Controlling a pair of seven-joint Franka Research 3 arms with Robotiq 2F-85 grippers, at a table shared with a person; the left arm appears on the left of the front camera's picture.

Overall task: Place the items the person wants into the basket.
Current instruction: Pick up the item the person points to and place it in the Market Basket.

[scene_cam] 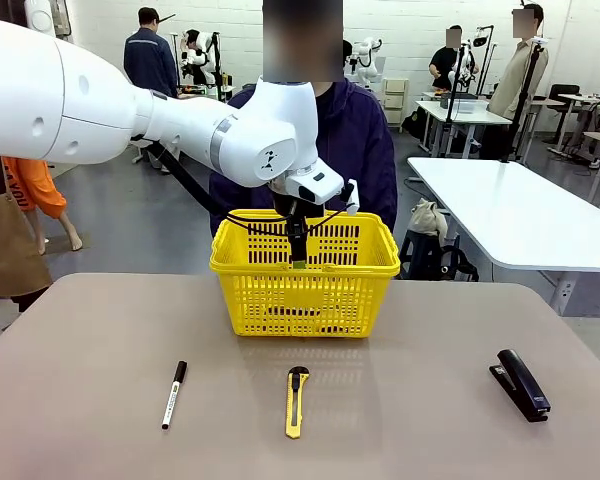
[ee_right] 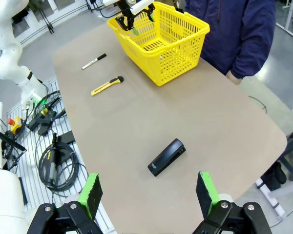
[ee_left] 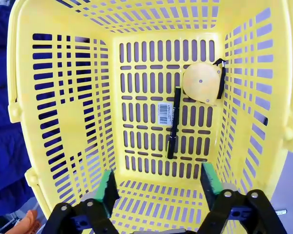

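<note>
Basket (scene_cam: 280,300) stands at the table's 12 o'clock, just in front of the person (scene_cam: 365,140), and already holds two items: in the left wrist view the tape measure (ee_left: 201,83) lies at 1 o'clock on its floor, with the pen (ee_left: 173,122) beside it near the centre. The left gripper (scene_cam: 297,252) hangs over the basket's middle, fingers (ee_left: 107,187) spread and holding nothing. The marker (scene_cam: 174,394) lies on the table at 7 o'clock from the basket, the knife (scene_cam: 296,401) at 6 o'clock, the stapler (scene_cam: 521,384) at 4 o'clock. The right gripper (ee_right: 149,192) hovers high, spread and empty, with the stapler some way ahead of it. Judging by this, the marker is the remaining item: the left arm should rise clear of the rim, swing to 7 o'clock, and set its fingers across the thin barrel, well away from the knife.
</note>
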